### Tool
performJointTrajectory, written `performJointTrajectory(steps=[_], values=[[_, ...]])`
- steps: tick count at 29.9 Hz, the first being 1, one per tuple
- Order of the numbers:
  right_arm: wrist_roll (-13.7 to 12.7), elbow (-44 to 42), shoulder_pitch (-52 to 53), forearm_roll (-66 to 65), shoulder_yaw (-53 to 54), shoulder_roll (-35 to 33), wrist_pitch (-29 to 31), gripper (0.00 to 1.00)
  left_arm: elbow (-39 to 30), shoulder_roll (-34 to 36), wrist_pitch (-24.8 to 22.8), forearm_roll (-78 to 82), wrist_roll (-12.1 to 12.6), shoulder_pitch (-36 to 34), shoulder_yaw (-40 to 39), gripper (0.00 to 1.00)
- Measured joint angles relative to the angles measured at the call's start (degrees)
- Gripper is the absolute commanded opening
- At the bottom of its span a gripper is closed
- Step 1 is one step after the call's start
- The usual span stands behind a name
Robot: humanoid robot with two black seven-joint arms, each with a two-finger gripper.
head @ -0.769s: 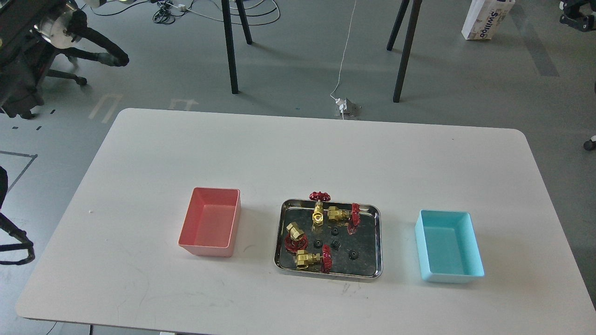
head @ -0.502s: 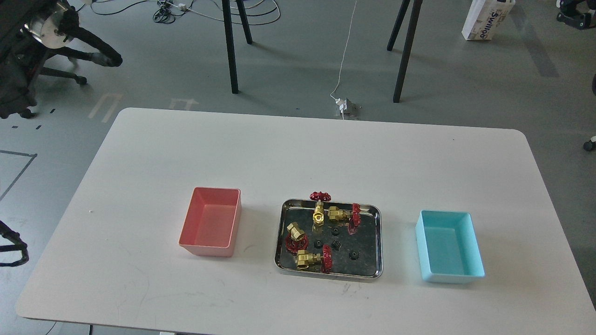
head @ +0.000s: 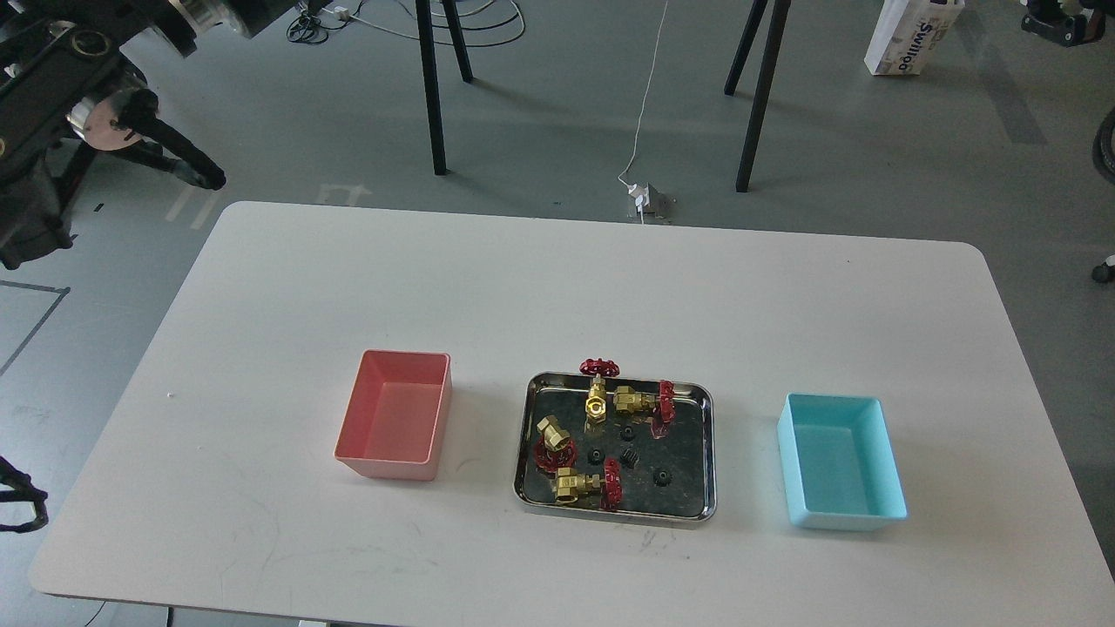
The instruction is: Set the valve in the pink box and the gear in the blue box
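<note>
Several brass valves with dark-red handwheels lie in a shiny steel tray [head: 707, 453] at the table's middle: one valve [head: 598, 396] at the back, one [head: 643, 401] beside it, one [head: 552, 438] on the left, one [head: 585, 485] at the front. Several tiny black gears lie among them, such as a gear [head: 626, 432] and a gear [head: 662, 476]. The pink box [head: 396, 425] stands left of the tray, empty. The blue box [head: 841, 470] stands right of it, empty. My left arm [head: 104, 113] is off the table at the top left, and its far end leaves the frame. A dark part of my right arm [head: 1052, 19] shows at the top right.
The white table [head: 557, 287] has rounded corners, with wide bare surface behind and in front of the boxes. Black stand legs [head: 433, 96] and cables are on the grey floor behind. A white carton [head: 910, 35] stands far right on the floor.
</note>
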Motion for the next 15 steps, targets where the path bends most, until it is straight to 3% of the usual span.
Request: performJointTrajectory(steps=[3,8,10,15], values=[[0.00,0.02,1.49,-0.01,-0.16,-0.25,-0.09,0.99,-9.56,3.04,4.27,13.53,0.05,3.04,1.14,0.90],[-0.12,0.05,3.56,-0.08,-0.48,-0.54,-0.10,0.99,-19.30,4.42,11.92,38.03,1.21,9.53,3.87,0.94],[-0.18,0.10,4.85,-0.14,-0.56,-0.64,-0.09,0.99,-21.04,4.36,13.39,47.43,3.27,12.13,5.44,0.94],[-1.10,0.12,7.65,-0.65,-0.86,-0.86,0.11,0.99,-22.04,2.31,17.83,66.45,11.55,20.00,9.35,0.94]])
